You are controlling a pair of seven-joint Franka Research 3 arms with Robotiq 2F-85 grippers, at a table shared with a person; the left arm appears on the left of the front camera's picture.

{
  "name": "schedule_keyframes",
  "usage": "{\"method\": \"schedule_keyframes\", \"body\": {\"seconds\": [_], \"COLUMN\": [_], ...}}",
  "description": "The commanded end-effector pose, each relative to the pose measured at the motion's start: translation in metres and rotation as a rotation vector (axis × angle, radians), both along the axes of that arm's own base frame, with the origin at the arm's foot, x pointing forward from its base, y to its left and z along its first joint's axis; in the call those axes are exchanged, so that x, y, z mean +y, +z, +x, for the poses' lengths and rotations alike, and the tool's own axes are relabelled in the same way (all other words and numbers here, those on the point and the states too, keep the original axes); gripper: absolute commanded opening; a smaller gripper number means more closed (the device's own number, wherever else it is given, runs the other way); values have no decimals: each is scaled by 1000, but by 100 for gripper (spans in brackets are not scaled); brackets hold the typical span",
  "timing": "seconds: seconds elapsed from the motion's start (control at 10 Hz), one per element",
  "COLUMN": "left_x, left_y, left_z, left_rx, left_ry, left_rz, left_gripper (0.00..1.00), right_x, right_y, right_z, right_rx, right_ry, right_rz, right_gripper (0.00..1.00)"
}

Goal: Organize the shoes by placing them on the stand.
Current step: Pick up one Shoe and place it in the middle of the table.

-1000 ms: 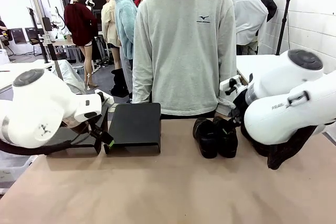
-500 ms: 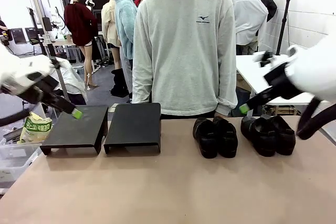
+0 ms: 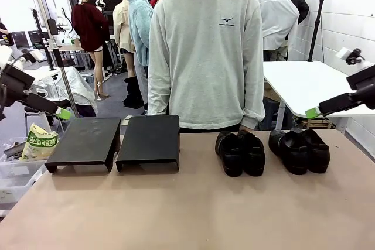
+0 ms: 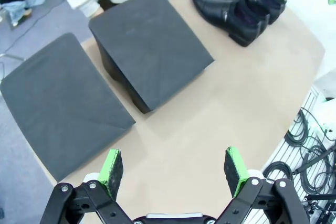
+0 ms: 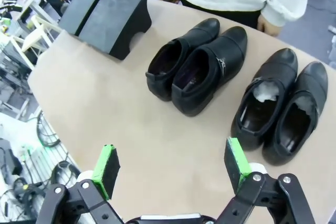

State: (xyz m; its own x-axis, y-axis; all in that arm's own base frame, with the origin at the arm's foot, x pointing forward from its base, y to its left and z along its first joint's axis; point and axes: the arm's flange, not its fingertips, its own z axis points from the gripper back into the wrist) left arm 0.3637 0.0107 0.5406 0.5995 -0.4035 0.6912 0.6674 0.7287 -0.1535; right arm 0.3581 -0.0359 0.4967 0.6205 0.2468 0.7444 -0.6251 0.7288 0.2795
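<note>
White block wall, white table, grey floor

The front camera sits just above the near edge of the table and faces across it toward the person. Each wrist camera looks steeply down from well above the table: the left over the stands, the right over the shoes. All views share both.

The shoes look like smooth black leather with a soft gloss on the toes, and two hold crumpled white paper. The two stands are matt black with a fine, slightly rough grain, on a smooth matt tan table. The person's grey sweatshirt is soft knitted cloth; the pads of the left gripper are bright green and rubbery-looking.
</note>
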Motion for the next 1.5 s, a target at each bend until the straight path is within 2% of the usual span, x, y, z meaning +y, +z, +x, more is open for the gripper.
{"method": "schedule_keyframes", "body": {"seconds": [0.0,0.3,0.4,0.5,1.4], "left_x": [19,14,6,17,17], "left_y": [3,0,-6,7,7], "left_z": [-6,-2,5,-6,-6], "left_rx": [-44,-23,68,-26,-26], "left_ry": [9,11,67,29,29], "left_rz": [-43,-39,-147,-25,-25], "left_gripper": [100,100,100,100,100], "right_x": [-9,-5,-10,-10,-10], "right_y": [0,-3,3,3,3], "right_z": [9,14,3,3,3], "right_rx": [-1,-13,4,4,4], "right_ry": [17,25,-1,-1,-1], "right_rz": [53,37,59,59,59], "right_gripper": [100,100,100,100,100]}}
